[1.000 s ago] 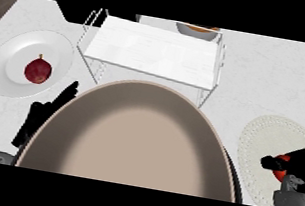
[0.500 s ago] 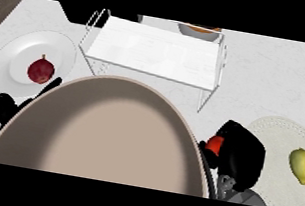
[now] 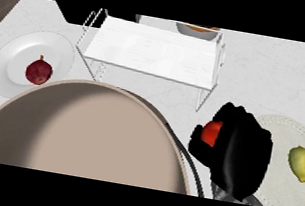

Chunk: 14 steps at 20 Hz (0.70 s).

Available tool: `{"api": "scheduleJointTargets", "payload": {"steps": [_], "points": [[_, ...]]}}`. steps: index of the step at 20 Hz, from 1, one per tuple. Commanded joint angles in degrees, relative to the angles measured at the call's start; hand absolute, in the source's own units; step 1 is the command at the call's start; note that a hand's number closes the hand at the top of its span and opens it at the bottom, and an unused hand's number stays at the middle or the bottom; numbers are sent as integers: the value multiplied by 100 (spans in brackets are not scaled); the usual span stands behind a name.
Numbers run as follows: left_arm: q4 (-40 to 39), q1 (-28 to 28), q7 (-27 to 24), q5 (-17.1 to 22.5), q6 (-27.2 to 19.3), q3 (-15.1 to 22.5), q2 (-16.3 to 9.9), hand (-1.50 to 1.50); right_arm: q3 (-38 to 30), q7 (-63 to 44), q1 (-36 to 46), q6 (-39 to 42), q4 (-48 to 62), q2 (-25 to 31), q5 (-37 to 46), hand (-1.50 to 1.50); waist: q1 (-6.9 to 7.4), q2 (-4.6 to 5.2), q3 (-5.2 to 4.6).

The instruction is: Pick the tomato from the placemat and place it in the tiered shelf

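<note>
The right hand [image 3: 241,150] shows at the near right of the bench [image 3: 279,75], its black fingers curled round the tomato [image 3: 211,131], of which only a red patch shows at the hand's left side. Hand and tomato are at the left edge of the round, pale placemat [image 3: 289,129], so the tomato is not in the shelf. A yellow lemon [image 3: 301,163] lies on the placemat to the right of the hand, apart from it.

The tiered shelf [image 3: 152,54], a white wire frame with a flat white top, stands farther away and left of the hand, near the middle of the bench. Beyond its far edge part of a bowl [image 3: 197,29] with something orange in it shows, and a dark object [image 3: 77,13] sits at the far left.

On the left, a white plate [image 3: 22,60] holds a dark red fruit [image 3: 38,71]. A large beige rounded shape [image 3: 83,134] fills the near left of the view and hides what is there; the left hand does not show.
</note>
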<state>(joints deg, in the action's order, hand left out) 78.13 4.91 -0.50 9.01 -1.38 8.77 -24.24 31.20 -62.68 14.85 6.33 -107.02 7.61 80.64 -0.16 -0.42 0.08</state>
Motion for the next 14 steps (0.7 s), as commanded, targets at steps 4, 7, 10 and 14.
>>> {"api": "scheduleJointTargets", "payload": {"steps": [4,7,10,14], "points": [[111,-491,171,-167,-74,302,362,0,-222,-1154,1419,710,-904,-732,-311,150,8,14,-22],[157,-620,257,-355,-228,454,539,0,-732,-1347,2218,883,-382,-744,-462,150,80,33,-20],[-53,-715,222,-280,-83,335,514,0,-1436,-1174,3112,793,574,-751,-547,150,157,61,-21],[-79,-970,397,-269,29,289,515,0,-2237,-754,3632,584,1290,-756,-657,150,117,60,-13]]}}
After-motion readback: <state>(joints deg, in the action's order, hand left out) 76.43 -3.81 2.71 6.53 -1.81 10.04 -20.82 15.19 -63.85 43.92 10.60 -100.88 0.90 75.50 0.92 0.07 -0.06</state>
